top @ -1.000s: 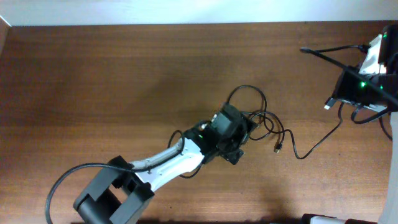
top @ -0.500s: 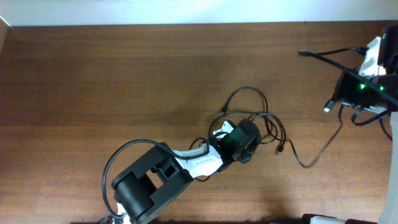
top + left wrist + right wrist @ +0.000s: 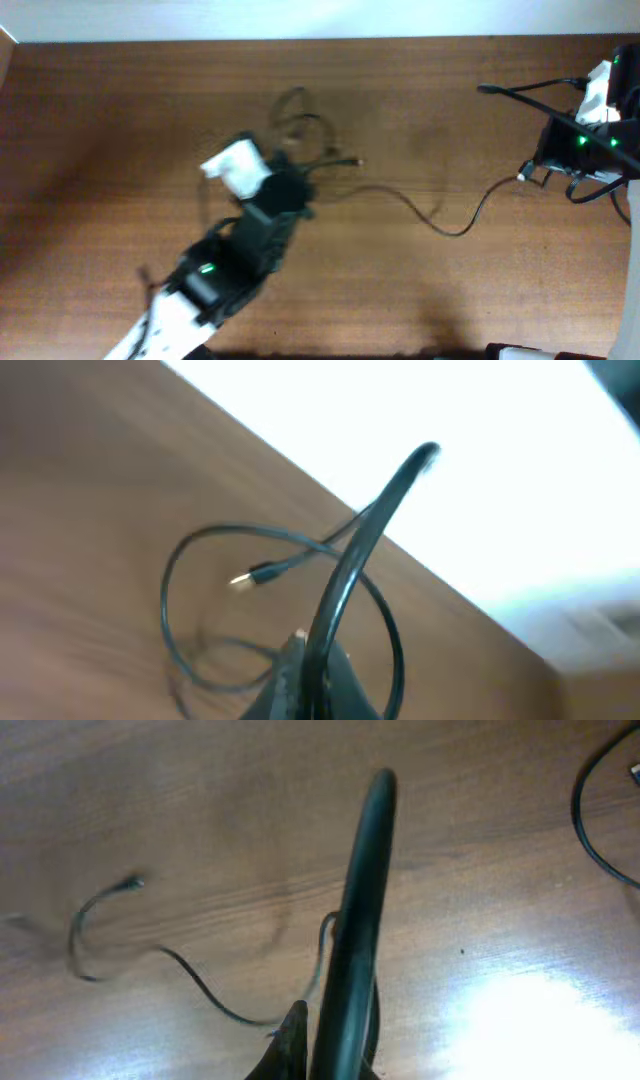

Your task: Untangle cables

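The cables are thin black cords. A blurred loop [image 3: 298, 118] lies at the back middle, with a small plug [image 3: 357, 162] beside it. From there one cord [image 3: 440, 226] sags across to a plug [image 3: 522, 176] by my right gripper [image 3: 540, 150]. My left gripper [image 3: 300, 186] sits just below the loop. In the left wrist view its jaws [image 3: 310, 675] are shut on a cord [image 3: 360, 540], with the arm's own thick cable rising in front of them, and behind it lie a loop [image 3: 200, 550] and a plug [image 3: 250, 575]. The right gripper [image 3: 325, 1045] is also shut on a cord [image 3: 360, 900].
The wooden table [image 3: 120, 110] meets a white strip along its back edge [image 3: 320, 20]. The right arm's gripper and wrist with green lights [image 3: 585, 140] and its own thicker wiring [image 3: 520, 92] fill the right edge. The left arm [image 3: 200, 285] lies diagonally across the front left.
My left arm has swung from the table's middle toward the back left, dragging the cable bundle with it. The cord running to the right gripper has been pulled out longer. The right arm stayed put.
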Available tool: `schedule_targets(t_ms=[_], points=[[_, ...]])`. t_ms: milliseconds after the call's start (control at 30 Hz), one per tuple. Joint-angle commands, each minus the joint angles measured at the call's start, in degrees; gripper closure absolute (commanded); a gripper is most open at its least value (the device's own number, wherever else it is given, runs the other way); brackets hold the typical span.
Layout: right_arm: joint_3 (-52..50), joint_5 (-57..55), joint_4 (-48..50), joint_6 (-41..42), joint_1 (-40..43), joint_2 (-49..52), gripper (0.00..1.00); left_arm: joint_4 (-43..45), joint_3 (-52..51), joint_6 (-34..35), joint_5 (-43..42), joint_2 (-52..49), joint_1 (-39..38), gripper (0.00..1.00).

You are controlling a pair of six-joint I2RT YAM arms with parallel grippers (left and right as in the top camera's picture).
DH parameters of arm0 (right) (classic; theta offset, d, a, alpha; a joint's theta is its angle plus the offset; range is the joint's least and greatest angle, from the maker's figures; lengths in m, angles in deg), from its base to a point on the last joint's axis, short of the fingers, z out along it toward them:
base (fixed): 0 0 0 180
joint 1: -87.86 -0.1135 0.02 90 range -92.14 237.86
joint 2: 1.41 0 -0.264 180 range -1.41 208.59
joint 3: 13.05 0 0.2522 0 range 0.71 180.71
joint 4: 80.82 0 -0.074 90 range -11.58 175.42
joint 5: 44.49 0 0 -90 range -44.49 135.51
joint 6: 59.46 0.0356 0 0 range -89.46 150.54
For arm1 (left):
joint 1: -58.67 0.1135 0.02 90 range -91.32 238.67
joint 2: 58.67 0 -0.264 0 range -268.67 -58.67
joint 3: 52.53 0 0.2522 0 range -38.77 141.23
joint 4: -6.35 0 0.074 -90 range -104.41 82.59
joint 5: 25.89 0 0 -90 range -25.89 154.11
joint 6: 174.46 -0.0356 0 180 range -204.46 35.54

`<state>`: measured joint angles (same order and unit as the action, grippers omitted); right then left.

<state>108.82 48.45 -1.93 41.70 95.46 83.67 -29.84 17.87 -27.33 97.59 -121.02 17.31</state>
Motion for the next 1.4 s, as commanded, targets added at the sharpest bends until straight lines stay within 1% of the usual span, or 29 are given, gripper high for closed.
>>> schedule_targets(t_ms=[0, 33, 67, 100, 133, 233, 267, 300, 433, 500, 533, 567, 600, 700, 733, 767, 800, 833, 967, 1033, 1100, 1133, 1200, 1267, 1300, 1333, 1367], points=[[0.3, 0.3, 0.0, -0.5, 0.4, -0.2, 0.96, -10.8, -0.5, -0.9, 11.0, 7.9, 11.2, 1.0], [0.3, 0.3, 0.0, -0.5, 0.4, -0.2, 0.96, -13.6, -0.5, -0.9, 10.4, 9.0, 15.0, 1.0], [0.3, 0.3, 0.1, -0.4, 0.4, -0.2, 0.96, -15.0, -0.5, -0.9, 8.0, 9.4, 16.9, 1.0], [0.3, 0.3, 0.8, -0.4, 0.4, -0.2, 0.96, -15.6, -0.5, -1.1, 3.8, 9.3, 18.0, 1.0], [0.3, 0.3, 1.0, -0.4, 0.4, -0.2, 0.96, -15.8, -0.5, -1.9, 1.4, 8.9, 17.9, 1.0], [0.3, 0.3, 1.3, -0.4, 0.4, -0.2, 0.96, -15.5, -0.5, -12.9, -10.2, 5.8, 17.9, 1.0], [0.3, 0.3, 1.3, -0.4, 0.4, -0.2, 0.96, -15.7, -0.5, -19.1, -13.4, 4.0, 17.9, 1.0], [0.3, 0.3, 1.5, -0.4, 0.4, -0.2, 0.96, -16.1, -0.5, -22.5, -14.4, 2.4, 17.9, 1.0], [0.3, 1.6, 3.3, -0.4, 0.4, -0.2, 0.96, -20.0, -0.5, -22.5, -14.7, 0.3, 17.9, 1.0], [0.3, 3.9, 8.5, -0.4, 0.4, -0.2, 0.96, -24.3, -0.5, -22.5, -14.8, 0.2, 17.9, 1.0], [0.3, 4.3, 14.2, -0.4, 0.4, -0.2, 0.96, -26.3, -0.5, -22.5, -16.2, 0.2, 17.9, 0.95], [0.3, 3.4, 24.1, -0.4, 0.4, -0.2, 0.96, -26.7, -0.5, -22.5, -20.1, 0.2, 17.9, 0.95], [0.3, 1.4, 30.8, -0.4, 0.4, -0.2, 0.96, -26.7, -0.5, -22.5, -22.0, 0.2, 17.9, 1.0], [0.3, -15.1, 64.0, -0.4, 3.8, -0.2, 0.96, -27.3, -0.5, -22.5, -23.2, 0.2, 17.9, 1.0], [0.3, -18.9, 71.4, -0.4, 5.7, -0.4, 0.96, -28.0, -0.6, -22.5, -23.2, 0.2, 17.9, 1.0], [0.3, -19.7, 78.0, -0.4, 8.5, -0.5, 0.96, -28.4, -0.6, -22.5, -23.2, 0.2, 17.9, 1.0], [0.3, -19.8, 78.6, -0.4, 10.2, -0.3, 0.96, -28.4, -0.6, -22.5, -23.2, 0.2, 17.9, 1.0], [0.3, -19.8, 76.7, -0.4, 11.7, 0.4, 0.96, -28.2, -0.6, -22.5, -23.2, 0.2, 17.9, 1.0], [0.3, -20.2, 67.3, -0.4, 13.1, 5.4, 0.96, -28.0, -0.6, -22.5, -23.2, 0.2, 17.9, 1.0], [0.3, -18.2, 61.9, -0.4, 13.1, 10.9, 0.96, -28.0, -0.6, -22.5, -23.2, 0.2, 17.9, 1.0], [0.3, -11.8, 59.4, -0.4, 13.1, 14.4, 0.96, -27.9, -0.6, -22.5, -23.2, 0.2, 17.9, 1.0], [0.3, -5.4, 58.9, -0.5, 13.1, 17.1, 0.96, -27.8, -0.6, -22.5, -23.2, 0.2, 17.9, 1.0], [0.2, 8.6, 57.2, -5.2, 13.0, 22.8, 0.96, -27.8, -0.6, -22.5, -23.2, 0.2, 17.9, 1.0], [0.2, 9.6, 53.1, -5.2, 13.0, 27.5, 0.96, -27.8, -0.6, -22.5, -23.2, 0.2, 17.9, 1.0], [0.2, 11.9, 50.7, -7.4, 13.0, 29.8, 0.96, -27.8, -0.6, -22.5, -23.2, 0.2, 17.9, 1.0], [0.2, 15.1, 48.3, -11.3, 13.0, 31.8, 0.95, -27.8, -0.6, -22.5, -23.2, 0.2, 17.9, 1.0], [0.2, 15.1, 46.3, -12.6, 13.0, 33.3, 0.71, -27.8, -0.6, -22.5, -23.2, 0.2, 17.9, 1.0]])
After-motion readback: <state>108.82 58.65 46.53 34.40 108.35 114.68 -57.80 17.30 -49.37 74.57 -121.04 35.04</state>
